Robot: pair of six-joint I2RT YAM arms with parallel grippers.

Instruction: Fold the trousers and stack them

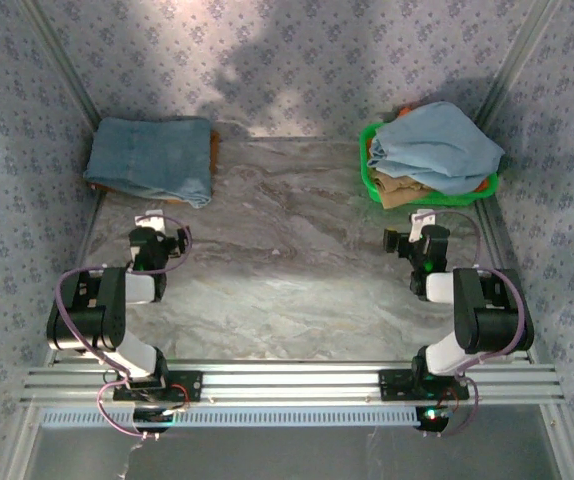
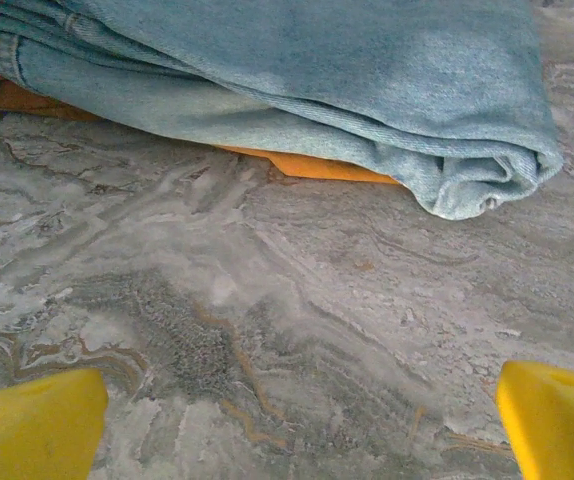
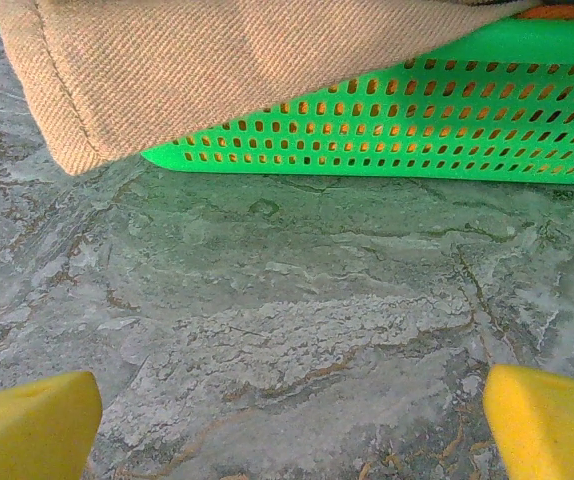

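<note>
The trousers [image 1: 152, 160] are blue denim jeans, folded into a flat bundle at the table's back left. They rest on an orange-brown folded garment [image 1: 214, 150]. In the left wrist view the jeans' folded edge [image 2: 297, 90] lies ahead, with the orange cloth [image 2: 317, 165] peeking out beneath. My left gripper [image 1: 150, 218] is open just in front of the bundle, its yellow fingertips [image 2: 37, 425] wide apart over bare table. On the right, my other gripper [image 1: 422, 218] is open too, nothing between its fingertips [image 3: 542, 420].
A green perforated basket [image 1: 367, 170] stands at the back right holding a pale grey-blue garment [image 1: 437, 145] and a tan garment [image 1: 402, 190]. The tan cloth [image 3: 217, 60] hangs over the basket's wall [image 3: 417, 110]. Patterned walls enclose the table on three sides.
</note>
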